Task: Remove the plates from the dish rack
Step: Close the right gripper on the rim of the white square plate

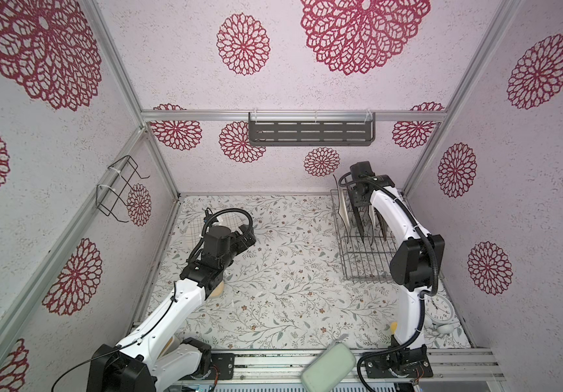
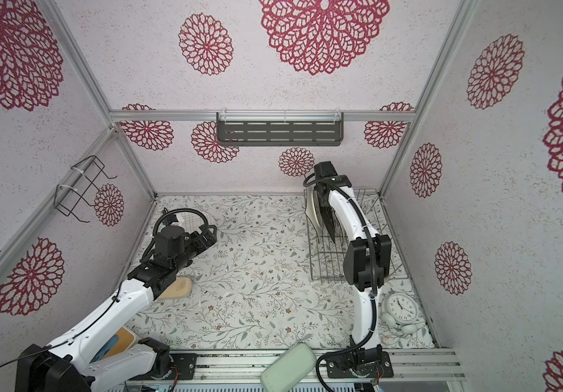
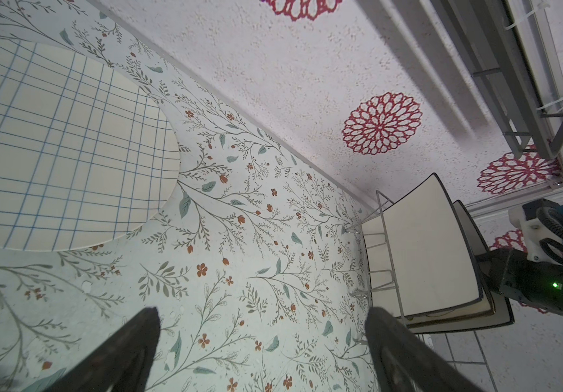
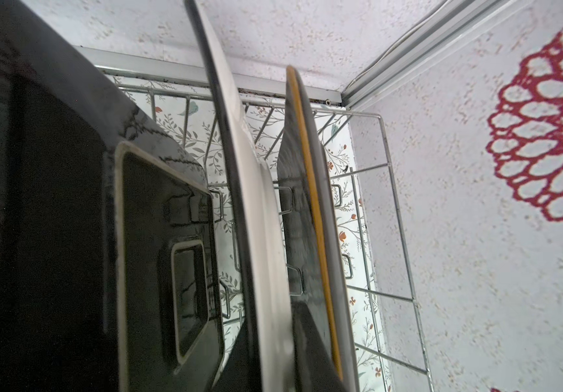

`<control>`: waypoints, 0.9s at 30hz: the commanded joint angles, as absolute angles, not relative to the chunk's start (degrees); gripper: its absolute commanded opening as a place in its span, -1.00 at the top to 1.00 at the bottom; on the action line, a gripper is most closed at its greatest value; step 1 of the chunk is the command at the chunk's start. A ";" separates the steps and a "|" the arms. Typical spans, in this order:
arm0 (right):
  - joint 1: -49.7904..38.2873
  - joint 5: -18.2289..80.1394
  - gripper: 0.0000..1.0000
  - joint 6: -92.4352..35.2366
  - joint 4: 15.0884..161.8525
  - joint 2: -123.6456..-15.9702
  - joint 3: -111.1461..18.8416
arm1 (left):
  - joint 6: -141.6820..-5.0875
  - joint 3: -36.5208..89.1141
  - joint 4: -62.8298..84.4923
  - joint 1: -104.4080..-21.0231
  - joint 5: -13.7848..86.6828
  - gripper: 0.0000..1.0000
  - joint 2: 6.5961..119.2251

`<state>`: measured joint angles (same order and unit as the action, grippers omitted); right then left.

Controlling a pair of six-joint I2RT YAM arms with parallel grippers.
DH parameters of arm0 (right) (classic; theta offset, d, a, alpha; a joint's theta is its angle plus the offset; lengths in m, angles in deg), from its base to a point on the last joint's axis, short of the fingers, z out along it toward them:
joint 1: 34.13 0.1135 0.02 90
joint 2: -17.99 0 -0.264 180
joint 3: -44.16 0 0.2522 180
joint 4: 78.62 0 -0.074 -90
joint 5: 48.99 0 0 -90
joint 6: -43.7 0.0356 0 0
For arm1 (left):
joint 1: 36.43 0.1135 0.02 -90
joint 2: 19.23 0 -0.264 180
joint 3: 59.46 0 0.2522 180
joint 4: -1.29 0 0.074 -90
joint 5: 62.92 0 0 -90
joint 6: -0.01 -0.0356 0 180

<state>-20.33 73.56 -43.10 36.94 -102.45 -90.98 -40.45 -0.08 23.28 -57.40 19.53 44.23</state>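
Standing in rack: plates on edge btwn the prongs of the dish rack (image 1: 365,266), back-right corner of the table (image 1: 273,305).
Nearest table middle: white plate w/ black rim (image 1: 343,212), pale face turned toward the L arm.
R gripper (image 1: 360,207): pointing down into the rack, just beside that white plate, w/ a pale black-rimmed plate (image 1: 361,229) on edge btwn its fingers.
R fingers: can't tell. The wrist view is all plate, no clear look at the pads, so pinching or not, can't say.
R wrist view: pale black-rimmed plate edge (image 4: 259,258) runs down the centre. Glossy dark plate back w/ pale foot ring (image 4: 69,237) on one side, plate w/ orange-yellow edge (image 4: 314,237) on the other. All on edge, leaning a bit.
Out of rack: round cream grid plate (image 3: 63,152), flat on the table, back-left, well apart from the rack.
L gripper (image 3: 263,310): well above the table near the grid plate, fingers (image 3: 131,353) spread wide, nothing btwn them.
Also around: white clock (image 2: 400,305) front-right by the R arm base, pale green pad (image 1: 328,368) at the front rail, grey slotted shelf (image 1: 310,132) on the bk wall, black wire holder (image 1: 117,190) on the L wall.
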 commanded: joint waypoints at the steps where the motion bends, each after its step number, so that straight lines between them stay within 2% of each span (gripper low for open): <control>1: -20.63 73.39 0.70 -40.23 36.29 -101.88 -91.15 | -40.95 1.82 23.18 -57.79 19.90 -0.97 44.58; 10: -20.15 75.45 0.79 -40.66 36.12 -102.15 -91.01 | -41.04 2.12 23.36 -57.85 19.96 -0.97 44.69; 21: -19.25 77.22 1.00 -42.92 37.07 -101.50 -90.83 | -41.04 2.02 23.71 -57.95 19.91 -0.97 44.14; 27: -19.01 78.24 1.00 -43.31 37.58 -100.19 -90.98 | -40.85 1.85 23.61 -57.96 20.05 -0.98 44.14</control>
<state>-19.30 75.38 -45.26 36.81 -102.45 -90.87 -40.45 0.53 23.50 -57.42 19.94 44.23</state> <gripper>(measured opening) 0.159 0.988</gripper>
